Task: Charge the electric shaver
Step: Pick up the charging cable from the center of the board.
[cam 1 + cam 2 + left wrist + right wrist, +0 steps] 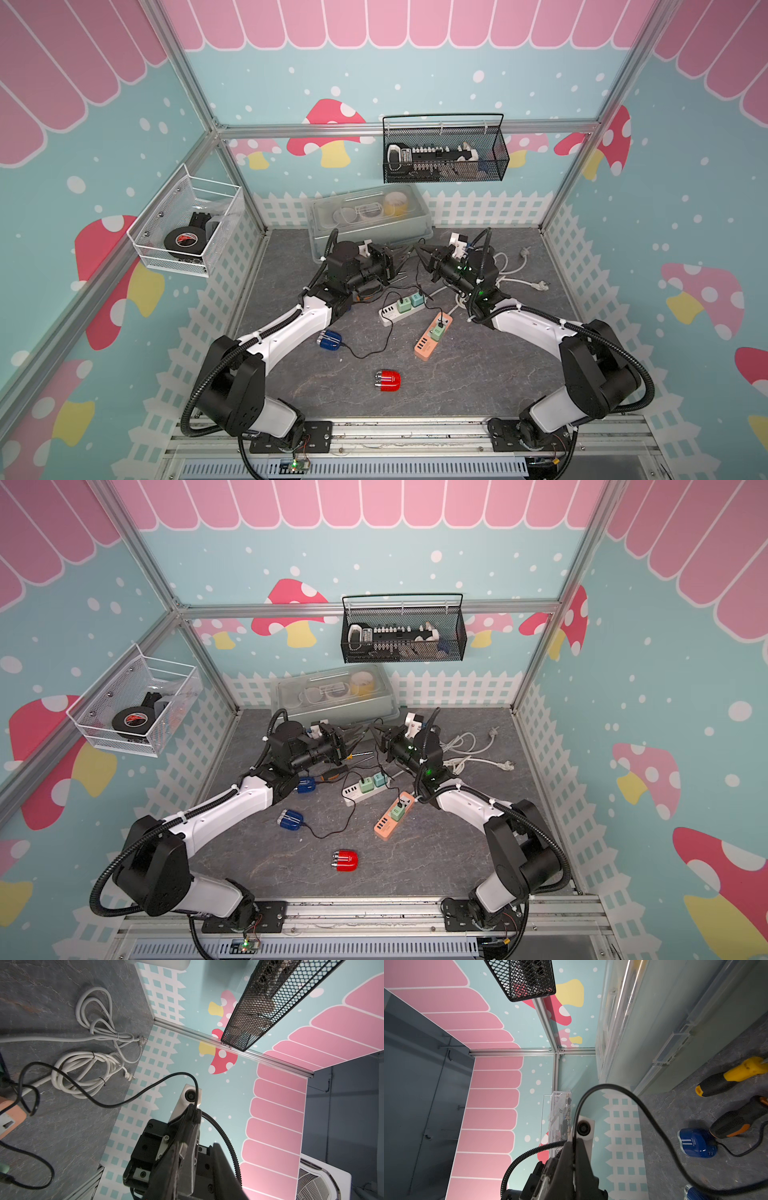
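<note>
A red shaver lies alone at the front middle, no cable touching it. A blue shaver left of it has a black lead plugged in; another blue one peeks from under my left arm. My two grippers meet tip to tip above the back middle. The right gripper is shut on a thin black cable that loops away to a green adapter in the orange power strip. The left gripper stands open, its fingers on either side of the right gripper's tips.
A white power strip with two green adapters lies beside the orange one. Coiled white cords lie at the back right. Screwdrivers lie by a clear lidded box. A black mesh basket and a white wire basket hang on the walls.
</note>
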You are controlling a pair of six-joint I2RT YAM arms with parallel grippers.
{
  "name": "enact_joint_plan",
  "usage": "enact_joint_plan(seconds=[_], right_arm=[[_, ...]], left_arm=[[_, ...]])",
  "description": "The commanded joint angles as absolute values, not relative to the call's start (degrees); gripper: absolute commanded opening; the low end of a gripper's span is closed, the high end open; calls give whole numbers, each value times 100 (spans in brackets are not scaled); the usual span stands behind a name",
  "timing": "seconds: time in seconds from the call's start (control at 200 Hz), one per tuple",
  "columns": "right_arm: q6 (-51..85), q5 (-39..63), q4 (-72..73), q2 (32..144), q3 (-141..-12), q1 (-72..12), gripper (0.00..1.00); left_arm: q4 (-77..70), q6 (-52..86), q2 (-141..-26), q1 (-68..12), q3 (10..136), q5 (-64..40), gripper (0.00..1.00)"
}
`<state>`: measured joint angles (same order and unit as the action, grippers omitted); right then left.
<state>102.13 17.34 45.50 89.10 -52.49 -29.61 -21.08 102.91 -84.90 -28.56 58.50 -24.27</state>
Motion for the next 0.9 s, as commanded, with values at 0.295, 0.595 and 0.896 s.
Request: enact_joint_plan(seconds=[0.295,0.595,0.896], right_arm=[[10450,1789,4913,8944,-5293,-2971,0],[10512,1679,5001,8922,-5225,-2964,0],[10521,1682,5006,8824,-5171,-2968,0]], left_arm=[[-2312,10371,-8721,-2856,6176,-2594,14],[-2050,10292,-8658,-2852,6146,-2625,26],[-1680,10158,-8568,-2830,6072,-2610,28]])
